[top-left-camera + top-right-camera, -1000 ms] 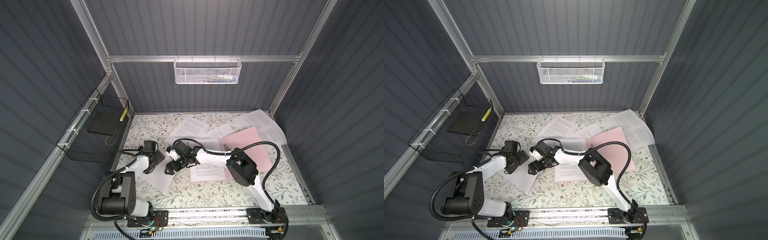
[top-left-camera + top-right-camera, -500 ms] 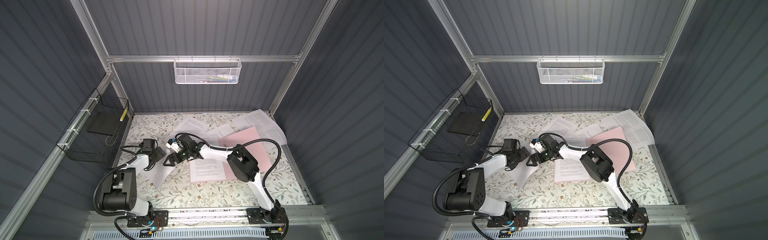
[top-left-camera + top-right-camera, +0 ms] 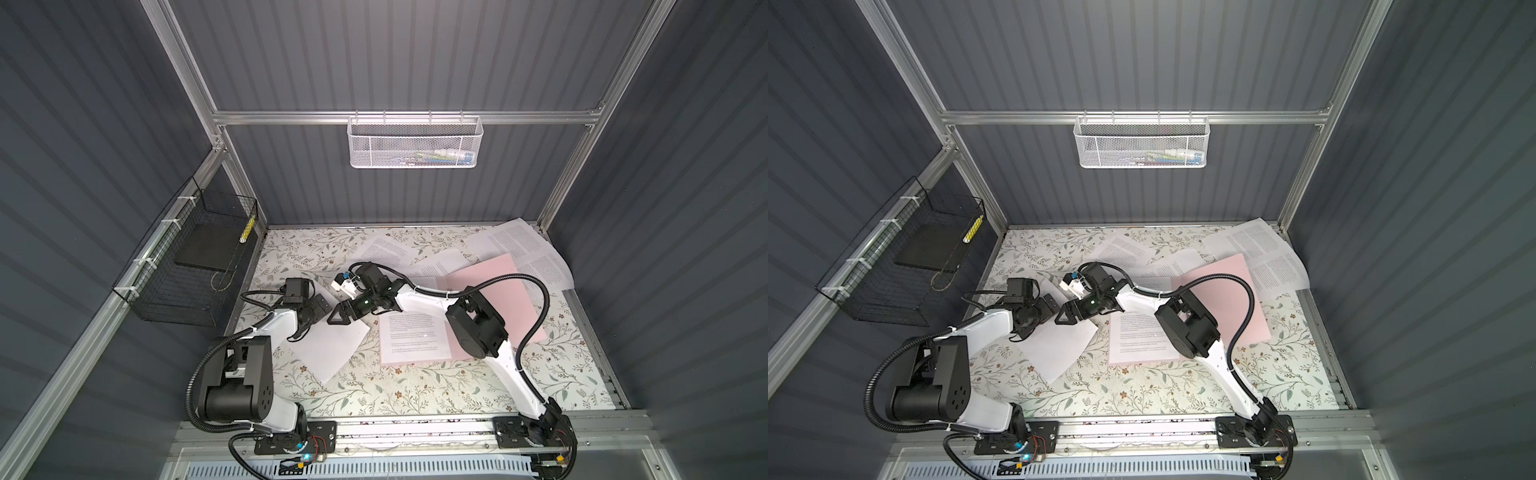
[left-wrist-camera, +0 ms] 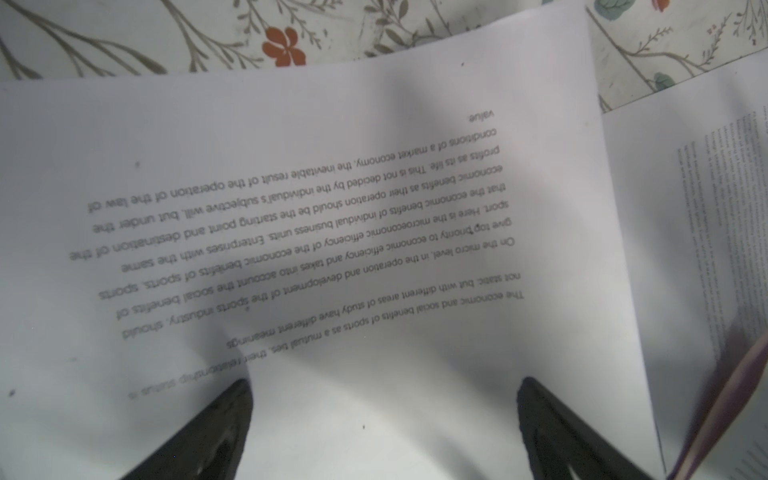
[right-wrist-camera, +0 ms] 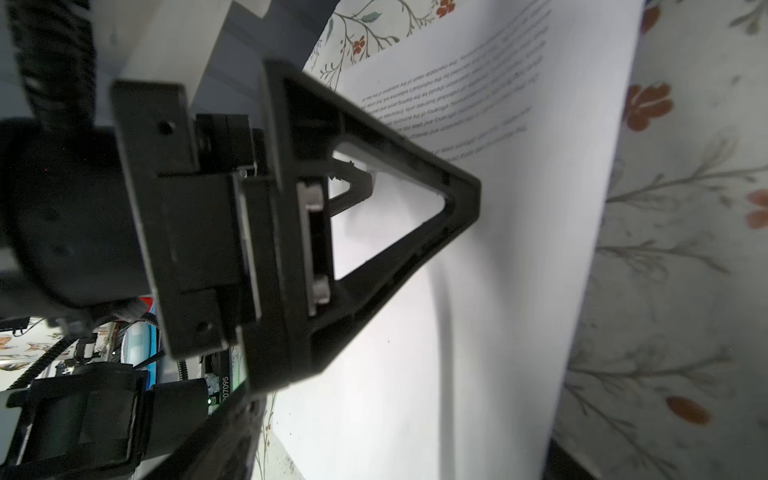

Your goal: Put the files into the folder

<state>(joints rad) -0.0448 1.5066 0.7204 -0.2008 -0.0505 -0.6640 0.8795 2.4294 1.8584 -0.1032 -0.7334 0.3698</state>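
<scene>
Currently, sheet: left of centre in a top view; light, limp, slippery; pinch an edge.
Folder: centre-right.
Left gripper: jaws wide apart.
Right gripper: at sheet; grip unclear.

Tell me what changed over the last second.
The right gripper edged away from the base and rose slightly, jaws narrowing at the edge of the loose sheet; a grip cannot be confirmed. That sheet slid slightly left. The left gripper stays open above it; the folder and the sheet on it have not moved.
</scene>
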